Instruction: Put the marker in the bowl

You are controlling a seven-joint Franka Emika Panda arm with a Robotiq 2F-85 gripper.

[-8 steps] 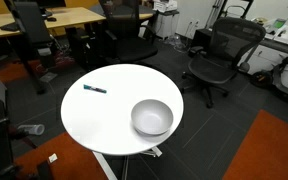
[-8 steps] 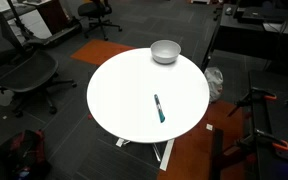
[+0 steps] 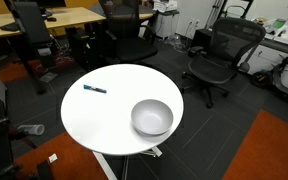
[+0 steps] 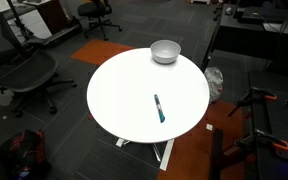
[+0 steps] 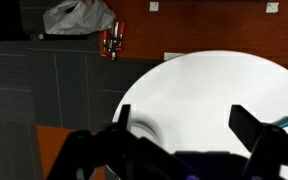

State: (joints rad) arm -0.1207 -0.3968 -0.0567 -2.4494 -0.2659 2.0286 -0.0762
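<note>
The end effector point(image 5: 182, 126) is hovering above the round white table point(image 5: 214, 85), its fingers spreading wide and gripping nothing. In an exterior view, the marker point(image 3: 95, 89) is lying flat on the table, well apart from the bowl point(image 3: 152, 117).
</note>
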